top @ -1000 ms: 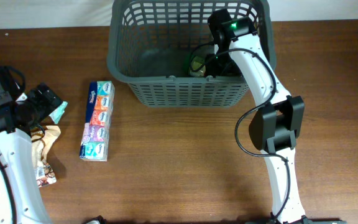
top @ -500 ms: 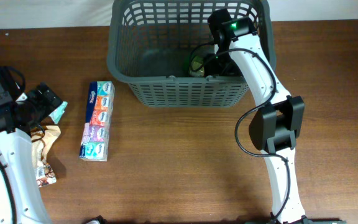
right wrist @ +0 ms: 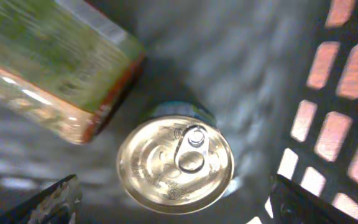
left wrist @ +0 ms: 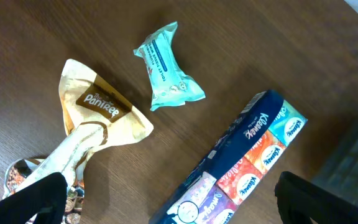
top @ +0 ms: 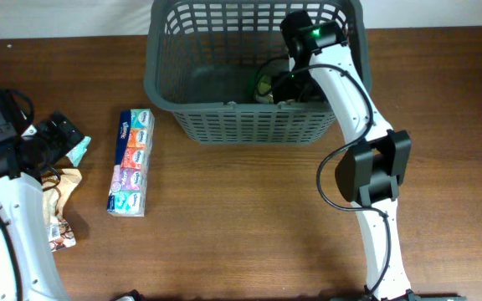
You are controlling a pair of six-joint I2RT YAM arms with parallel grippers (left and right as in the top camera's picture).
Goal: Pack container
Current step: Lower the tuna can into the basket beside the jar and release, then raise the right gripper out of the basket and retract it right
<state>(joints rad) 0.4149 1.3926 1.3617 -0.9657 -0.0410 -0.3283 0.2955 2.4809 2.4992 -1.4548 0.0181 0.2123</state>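
Brown wooden table (top: pixel 249 226) carries the container (top: pixel 241 125) at its far edge, near the middle. Inside its right half the right gripper (right wrist: pixel 178 208) hangs with jaws spread wide, holding nothing, over an upright can (right wrist: pixel 174 163) just beside a green-and-orange carton (right wrist: pixel 61 68). At the left edge, the left gripper (left wrist: pixel 173 202) is fully spread and empty above a teal packet (left wrist: pixel 166 65), a Pantree bag (left wrist: pixel 98 112) and a tissue pack (left wrist: pixel 247 162).
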